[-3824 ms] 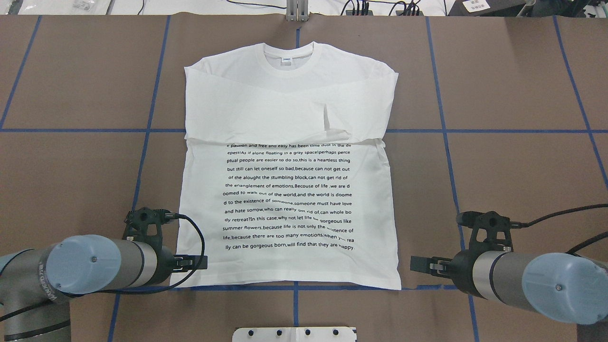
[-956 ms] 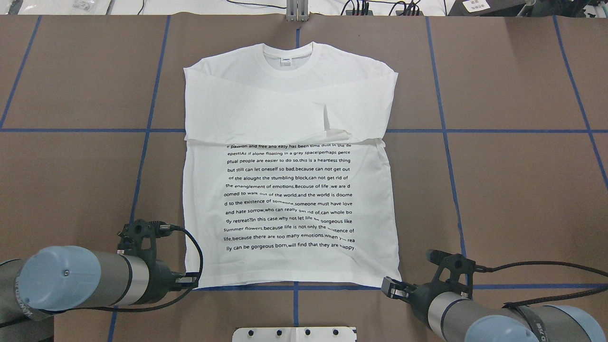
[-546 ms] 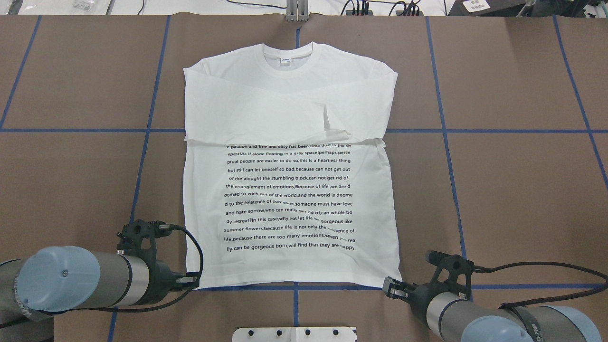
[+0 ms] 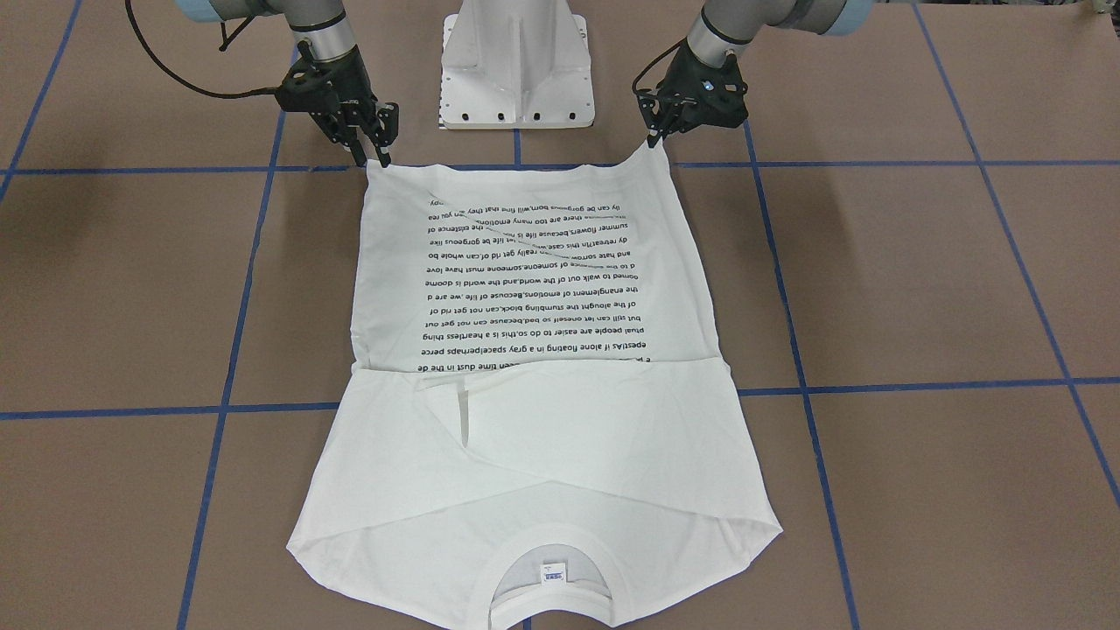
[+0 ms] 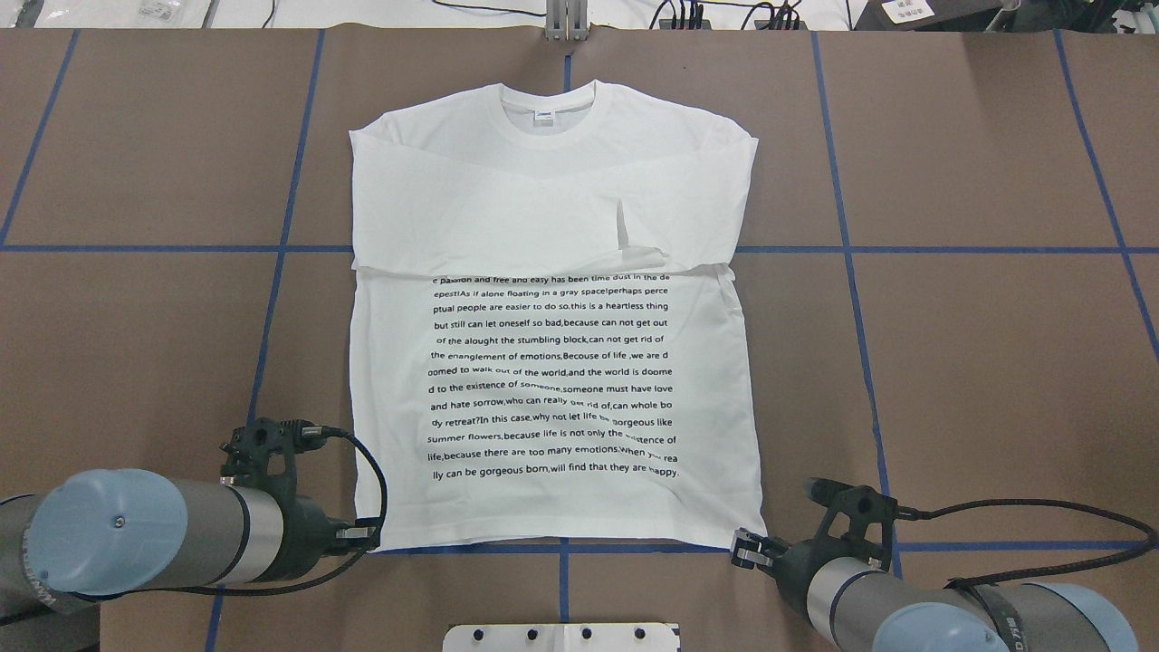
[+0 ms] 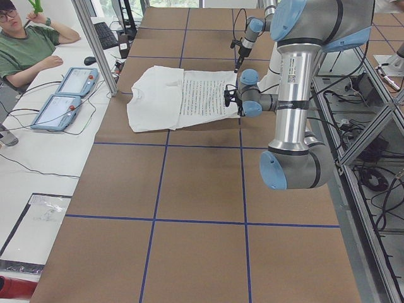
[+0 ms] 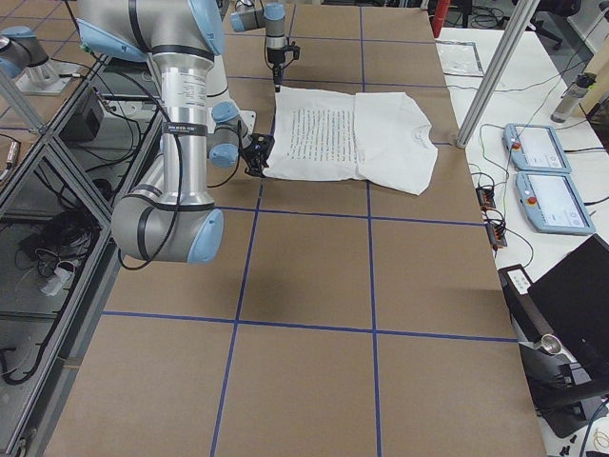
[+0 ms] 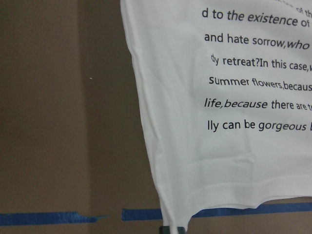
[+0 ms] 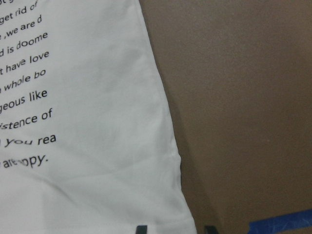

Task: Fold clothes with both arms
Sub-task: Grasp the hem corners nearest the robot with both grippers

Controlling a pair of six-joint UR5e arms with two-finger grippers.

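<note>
T-shirt's (image 5: 552,362) topmost print — half under folded sleeves (image 5: 543,217)

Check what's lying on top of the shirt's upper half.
Both sleeves lie folded across the shirt, overlapping near the middle. Their lower edge cuts through the top line of the printed text. Any print higher up is covered and cannot be seen.

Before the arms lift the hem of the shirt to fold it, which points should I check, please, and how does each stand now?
1. Left gripper shut on the T-shirt hem corner: ok, cloth rises into it.
2. Right gripper shut on its corner: not ok, jaws stand apart around it.
3. Sleeves folded across the chest: ok.
4. T-shirt lies flat, print up: ok.
5. Both cloth layers caught: cannot tell.
</note>
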